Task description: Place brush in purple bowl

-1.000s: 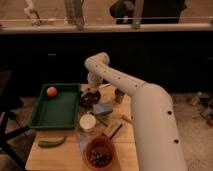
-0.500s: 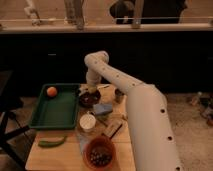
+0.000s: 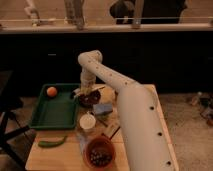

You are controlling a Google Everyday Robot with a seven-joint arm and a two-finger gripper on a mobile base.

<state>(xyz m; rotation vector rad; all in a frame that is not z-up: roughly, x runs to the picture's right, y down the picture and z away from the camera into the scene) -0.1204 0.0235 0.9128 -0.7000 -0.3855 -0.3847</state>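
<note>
Shifted a little since half a second ago: arm (image 3: 125, 100), its elbow drawn slightly toward the viewer's left, the wrist, still low, moved a little the same way; nothing on the table appears to have changed place.

Green tray (image 3: 55, 116): just to the viewer's left of the gripper; holds an orange ball (image 3: 51, 91) in its far corner, level with the gripper.
Green vegetable (image 3: 52, 143): long and curved; lies on the wooden table (image 3: 40, 159) well to the near left of the gripper.
Gripper (image 3: 81, 93): hangs from the downturned wrist at the left rim of the purple bowl; spread or pressed together, cannot tell.
Brush (image 3: 76, 94): judged to be the pale piece at the gripper's tip, beside the bowl's left rim; held or merely touching, cannot tell.
White cup (image 3: 87, 121): nearer the viewer than the gripper, near it.
Purple bowl (image 3: 91, 99): dark, round; directly under and just right of the gripper.
Orange bowl (image 3: 99, 151): larger, dark contents; well toward the viewer from the gripper.
Blue block (image 3: 103, 108): just right of the purple bowl, on the gripper's near right.

Step in hand, as judged: final placing, brush brought to the bowl; the next move calls for centring over the bowl's hollow, then release.
</note>
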